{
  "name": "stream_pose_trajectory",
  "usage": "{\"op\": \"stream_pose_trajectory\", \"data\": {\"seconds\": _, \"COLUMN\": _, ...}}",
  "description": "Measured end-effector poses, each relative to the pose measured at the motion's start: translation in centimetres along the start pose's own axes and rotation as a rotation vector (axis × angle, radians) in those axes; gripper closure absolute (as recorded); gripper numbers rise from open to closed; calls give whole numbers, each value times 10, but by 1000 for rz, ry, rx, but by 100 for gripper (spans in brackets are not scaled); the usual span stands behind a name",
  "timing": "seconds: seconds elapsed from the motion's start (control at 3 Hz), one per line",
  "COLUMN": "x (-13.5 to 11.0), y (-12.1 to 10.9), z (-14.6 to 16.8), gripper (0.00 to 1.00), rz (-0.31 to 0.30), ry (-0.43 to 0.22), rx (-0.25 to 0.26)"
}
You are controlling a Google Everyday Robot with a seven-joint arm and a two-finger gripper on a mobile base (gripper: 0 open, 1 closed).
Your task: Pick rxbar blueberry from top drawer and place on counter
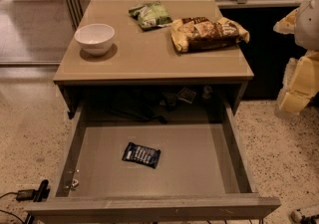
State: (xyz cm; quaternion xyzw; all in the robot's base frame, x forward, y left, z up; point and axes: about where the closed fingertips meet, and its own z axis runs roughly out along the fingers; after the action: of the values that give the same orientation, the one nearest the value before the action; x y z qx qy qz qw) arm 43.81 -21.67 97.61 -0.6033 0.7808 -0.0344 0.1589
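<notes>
rxbar blueberry (141,155) lies flat on the floor of the open top drawer (199,161), left of centre, a bit skewed. prob light, thin, crinkly and slippery wrapper; pinch across its short width, mid-bar, from above. gripper (298,86) sits at the right edge beside the counter (144,56), can't tell if wide or closed.

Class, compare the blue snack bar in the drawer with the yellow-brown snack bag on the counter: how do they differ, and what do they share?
The blue snack bar is small and dark; the yellow-brown snack bag is far larger. The bar lies flat in the open drawer; the bag sits crumpled on the counter. Both are snack wrappers, and neither is held: the gripper is at the right edge, beside the counter.
</notes>
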Motion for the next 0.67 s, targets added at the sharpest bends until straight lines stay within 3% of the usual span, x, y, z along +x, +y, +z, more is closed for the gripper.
{"op": "stream_pose_trajectory", "data": {"seconds": 0.33, "x": 0, "y": 0, "z": 0, "gripper": 0, "rz": 0, "ry": 0, "rx": 0}}
{"op": "stream_pose_trajectory", "data": {"seconds": 0.67, "x": -8, "y": 3, "z": 3, "gripper": 0, "rz": -32, "ry": -46, "rx": 6}}
